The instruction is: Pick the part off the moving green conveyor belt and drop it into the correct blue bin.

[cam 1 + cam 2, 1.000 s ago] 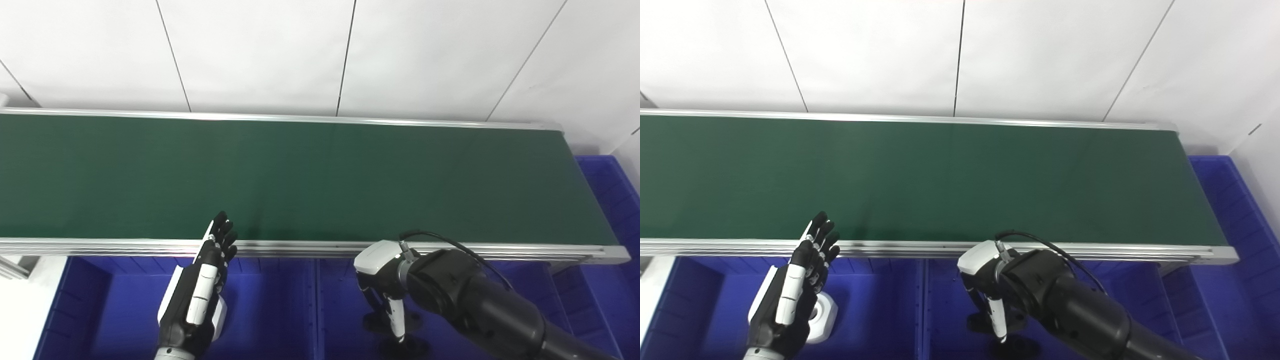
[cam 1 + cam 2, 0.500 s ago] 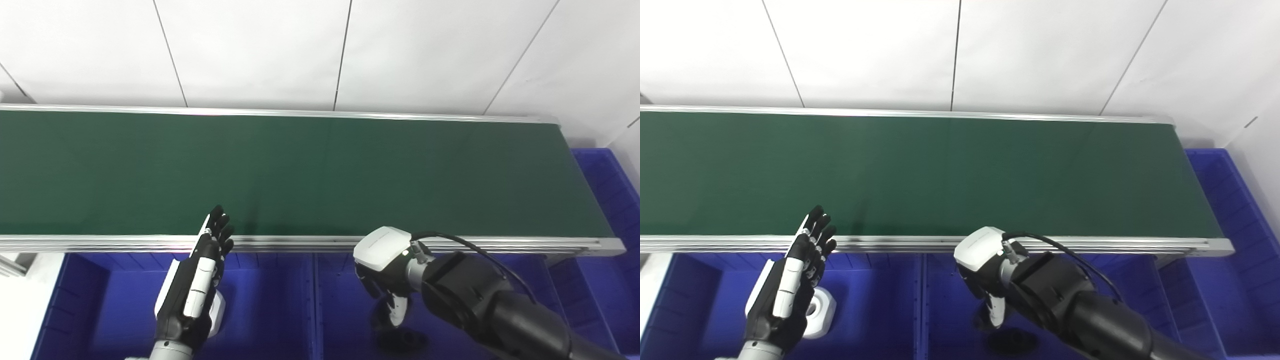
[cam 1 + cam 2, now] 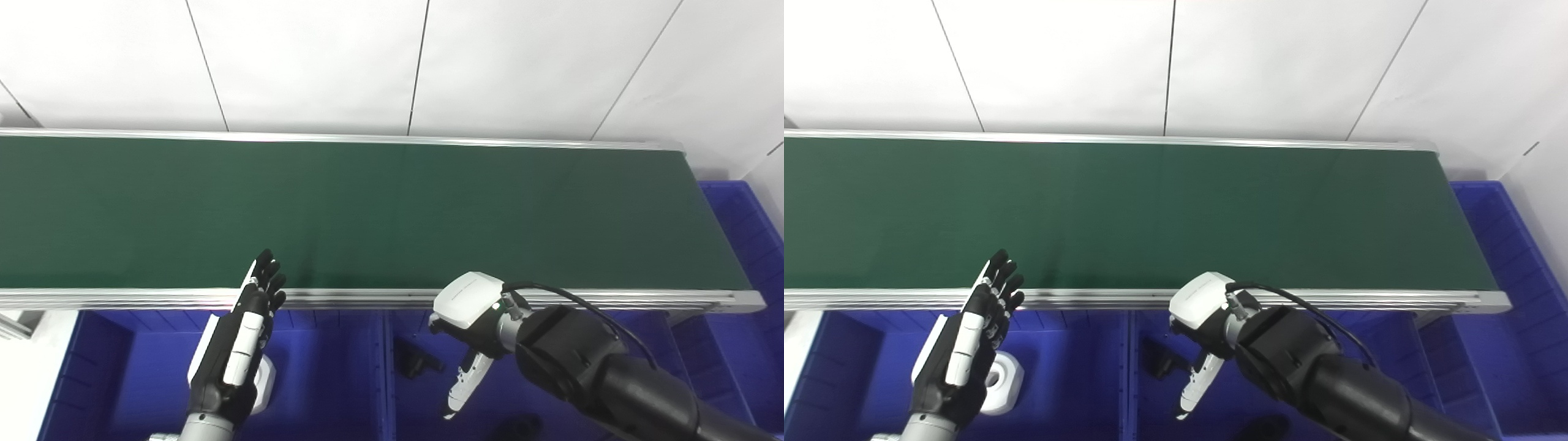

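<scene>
Releasing over the middle bin point(image 3: 429, 398): right hand point(image 3: 468, 331) hung above it, palm down, fingers spread and pointing at the bin floor, gripping nothing. Black part point(image 3: 418, 364) low inside the same bin, just left of the fingers and clear of them; whether at rest or falling, not discernible. Second dark piece point(image 3: 519, 424) near the lower edge of that bin, too dim to name. Left hand point(image 3: 236, 349) upright over the left bin point(image 3: 141, 380), fingers straight and apart, empty, tips just at the near rail point(image 3: 367, 299) of the belt point(image 3: 392, 208). White part point(image 3: 999, 381) lying in the left bin beneath that hand. Belt bare of parts across the visible length.

Judged stage: drop made, or very nearly. Choice of bin taken as right, dark with dark and white with white.

For a clean finish:
- Keep the fingers wide until well clear of the part.
- Lift straight up before swinging back toward the belt, avoiding the divider point(image 3: 386, 367) and the rail.
- Avoid closing early, for fear of snagging the part.
- Hold the left hand as placed, open and near the rail, ready for the next arrival.
- Watch the belt rather than the bin.
</scene>
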`<state>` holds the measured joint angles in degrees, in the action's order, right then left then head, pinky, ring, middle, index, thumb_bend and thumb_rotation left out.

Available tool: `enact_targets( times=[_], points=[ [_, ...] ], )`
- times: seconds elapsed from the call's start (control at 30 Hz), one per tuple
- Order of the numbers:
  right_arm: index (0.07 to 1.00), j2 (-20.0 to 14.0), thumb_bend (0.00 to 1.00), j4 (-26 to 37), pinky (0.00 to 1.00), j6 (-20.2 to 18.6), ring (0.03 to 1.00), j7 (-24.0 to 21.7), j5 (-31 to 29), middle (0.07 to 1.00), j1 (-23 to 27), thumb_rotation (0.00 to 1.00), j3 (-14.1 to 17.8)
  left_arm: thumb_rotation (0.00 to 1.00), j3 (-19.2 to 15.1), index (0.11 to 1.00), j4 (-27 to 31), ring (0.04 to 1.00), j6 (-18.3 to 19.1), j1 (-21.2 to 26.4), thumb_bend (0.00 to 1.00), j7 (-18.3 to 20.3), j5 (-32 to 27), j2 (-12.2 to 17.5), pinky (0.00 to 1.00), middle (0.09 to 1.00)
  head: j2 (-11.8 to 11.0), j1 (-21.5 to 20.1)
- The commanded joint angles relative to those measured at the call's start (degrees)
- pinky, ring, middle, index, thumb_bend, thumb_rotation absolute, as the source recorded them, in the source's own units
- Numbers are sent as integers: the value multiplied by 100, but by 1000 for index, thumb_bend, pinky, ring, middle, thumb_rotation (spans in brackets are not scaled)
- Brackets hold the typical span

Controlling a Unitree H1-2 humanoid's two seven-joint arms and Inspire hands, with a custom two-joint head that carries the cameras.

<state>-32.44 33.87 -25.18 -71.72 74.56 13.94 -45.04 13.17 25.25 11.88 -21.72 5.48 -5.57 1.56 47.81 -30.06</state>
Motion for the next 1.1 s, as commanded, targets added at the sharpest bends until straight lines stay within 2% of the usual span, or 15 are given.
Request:
enact_targets(
  times=[0.0,0.07,0.1,0.13,0.2,0.3,0.33,0.43,0.57,0.6,0.67,0.73,0.83,0.97,1.07],
  points=[
    [825,-87,1000,174,585,-146,753,-105,-19,825,45,766,103,898,27,1000,169,984,-64,3,598,46,52,-1,973,1000,7,6],
    [815,-24,1000,280,547,-58,725,-104,31,807,-72,778,272,899,56,1000,172,983,-82,-23,583,41,71,-24,965,1000,-8,101],
    [814,69,1000,392,545,72,723,25,29,806,-238,779,493,899,82,1000,174,983,-101,-48,582,29,100,-42,964,1000,-26,218],
    [794,153,1000,494,525,142,700,374,-74,785,-459,819,736,898,106,1000,175,985,-125,-74,576,15,132,-62,961,1000,-35,278],
    [748,359,903,681,456,215,624,1327,-405,717,-1008,839,1287,896,161,1000,183,985,-197,-123,565,-14,214,-101,961,1000,-48,479],
    [706,878,763,879,456,263,611,2650,-1243,689,-1831,750,2157,885,228,1000,167,979,-435,-161,533,-58,440,-149,963,1000,-31,667],
    [689,1019,736,906,463,304,601,2925,-1466,672,-2008,717,2355,884,241,1000,160,973,-495,-162,531,-71,511,-154,954,1000,-31,667],
    [671,1760,683,966,414,601,530,4318,-2509,633,-2956,685,3091,889,311,1000,129,970,-700,-163,557,-196,977,-160,952,1000,18,947],
    [670,2324,640,946,451,1020,564,5236,-3347,654,-3673,691,3576,912,366,1000,105,969,-855,-142,592,-283,1300,-187,959,1000,87,1118],
    [670,2596,629,906,457,1138,570,5515,-3792,654,-3857,673,3755,914,377,1000,94,973,-915,-124,594,-318,1384,-201,964,1000,115,1195],
    [668,3047,602,810,465,1313,574,5955,-4485,646,-4117,622,3995,921,393,1000,71,982,-1029,-99,597,-385,1518,-230,974,1000,136,1261],
    [689,3474,598,667,510,1481,600,6313,-5090,664,-4291,709,4152,938,399,1000,52,989,-1122,-83,604,-437,1626,-274,989,1000,154,1326],
    [738,3930,563,421,573,1733,650,6704,-5859,715,-4439,729,4268,964,397,1000,23,991,-1242,-71,587,-495,1800,-322,996,1000,169,1371],
    [778,4372,535,98,625,2257,696,7166,-6196,756,-4593,753,4180,983,374,1000,-9,991,-1375,-58,568,-585,2013,-355,995,1000,243,1395],
    [782,4410,525,-216,656,2726,719,7492,-6105,776,-4582,802,4074,989,359,1000,16,1000,-1394,-37,555,-617,2100,-357,1000,1000,382,1367]
  ],
)
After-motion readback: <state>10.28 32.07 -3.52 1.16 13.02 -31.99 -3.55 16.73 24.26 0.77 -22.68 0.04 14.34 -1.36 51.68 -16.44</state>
